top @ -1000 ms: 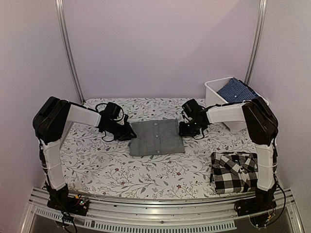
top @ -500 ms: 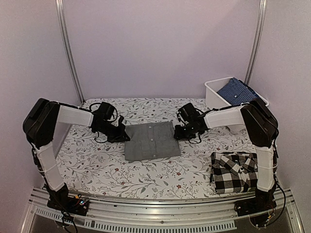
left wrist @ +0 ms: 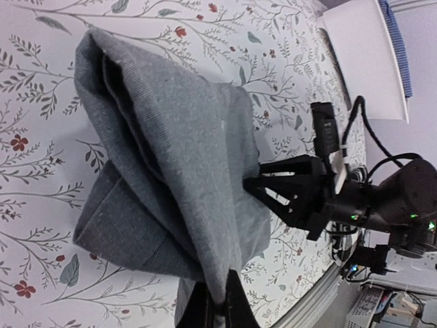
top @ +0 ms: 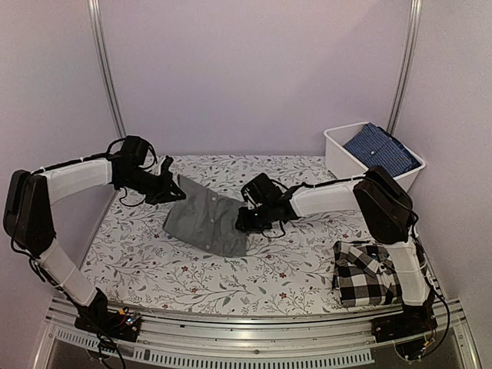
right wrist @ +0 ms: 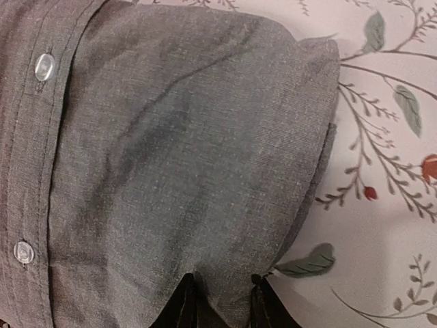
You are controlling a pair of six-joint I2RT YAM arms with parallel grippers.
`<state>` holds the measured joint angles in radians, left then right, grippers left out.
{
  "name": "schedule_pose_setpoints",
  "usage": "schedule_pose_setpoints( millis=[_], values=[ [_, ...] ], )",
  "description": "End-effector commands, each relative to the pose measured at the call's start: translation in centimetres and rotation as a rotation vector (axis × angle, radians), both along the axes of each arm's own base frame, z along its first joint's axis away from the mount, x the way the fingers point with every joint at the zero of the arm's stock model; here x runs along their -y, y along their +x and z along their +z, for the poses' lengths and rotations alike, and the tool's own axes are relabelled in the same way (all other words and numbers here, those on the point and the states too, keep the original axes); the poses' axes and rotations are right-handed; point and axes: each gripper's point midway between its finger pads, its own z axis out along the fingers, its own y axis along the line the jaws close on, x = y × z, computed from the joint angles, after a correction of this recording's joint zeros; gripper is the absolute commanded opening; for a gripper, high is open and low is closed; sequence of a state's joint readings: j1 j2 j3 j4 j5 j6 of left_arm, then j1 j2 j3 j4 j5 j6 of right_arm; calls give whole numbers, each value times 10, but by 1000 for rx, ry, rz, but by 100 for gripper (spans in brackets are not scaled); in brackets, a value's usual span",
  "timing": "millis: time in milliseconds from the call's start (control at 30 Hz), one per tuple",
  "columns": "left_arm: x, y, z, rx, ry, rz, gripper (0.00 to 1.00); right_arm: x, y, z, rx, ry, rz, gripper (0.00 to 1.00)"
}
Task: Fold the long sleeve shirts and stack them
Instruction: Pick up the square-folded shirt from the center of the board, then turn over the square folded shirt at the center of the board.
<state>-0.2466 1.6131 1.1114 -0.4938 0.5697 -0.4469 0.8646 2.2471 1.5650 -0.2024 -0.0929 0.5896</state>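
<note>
The plain grey long sleeve shirt [top: 204, 223] hangs slightly crumpled and tilted over the flowered table, left of centre. My left gripper [top: 171, 188] is shut on its upper left edge; in the left wrist view the cloth [left wrist: 171, 157] drapes down from the pinching left gripper [left wrist: 220, 294]. My right gripper [top: 244, 221] holds the shirt's lower right edge. In the right wrist view the folded grey cloth [right wrist: 171, 150] with its button placket runs between the closed-in right gripper [right wrist: 222, 283]. The black-and-white checked long sleeve shirt [top: 369, 273] lies folded at the near right.
A white bin [top: 338, 150] with a blue patterned cloth [top: 380, 146] in it stands at the back right corner. Metal posts rise at both back corners. The right arm stretches across the middle of the table.
Both grippers moved left with the grey shirt between them. The shirt went from lying flat at the centre to raised, tilted and bunched left of centre. The left gripper closed on it.
</note>
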Motion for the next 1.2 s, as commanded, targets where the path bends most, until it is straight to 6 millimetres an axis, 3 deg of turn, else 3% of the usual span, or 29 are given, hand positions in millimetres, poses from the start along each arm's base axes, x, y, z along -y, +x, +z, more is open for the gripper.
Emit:
schedule_pose_setpoints(
  millis=[0,167,300,367,500,600,733,800,933,1067,1100,1167],
  values=[
    [6,6,67,119,-75,-33,0,-41,-14,-33,-77,40,41,26],
    [23,18,98,150,-168,-51,0,-102,-6,-28,-90,218,108,27],
    [43,31,124,189,-247,-60,0,-147,-9,-4,-121,423,190,34],
    [56,37,129,187,-273,-67,0,-162,-11,6,-141,499,225,39],
    [90,42,121,163,-303,-102,0,-177,-15,6,-174,578,288,46],
    [107,46,106,146,-303,-108,0,-173,-17,-3,-208,582,291,47],
    [110,51,85,121,-285,-99,0,-151,-18,-9,-225,542,235,48],
    [110,53,81,125,-283,-105,0,-142,-15,3,-211,538,223,48],
    [108,55,77,128,-285,-126,0,-124,-15,6,-226,518,185,45],
    [97,55,74,130,-289,-141,0,-93,-15,0,-209,445,91,44],
    [96,54,73,128,-294,-150,0,-85,-14,9,-189,439,74,44],
    [96,52,72,128,-296,-168,0,-64,-12,10,-171,408,35,45]
  ],
)
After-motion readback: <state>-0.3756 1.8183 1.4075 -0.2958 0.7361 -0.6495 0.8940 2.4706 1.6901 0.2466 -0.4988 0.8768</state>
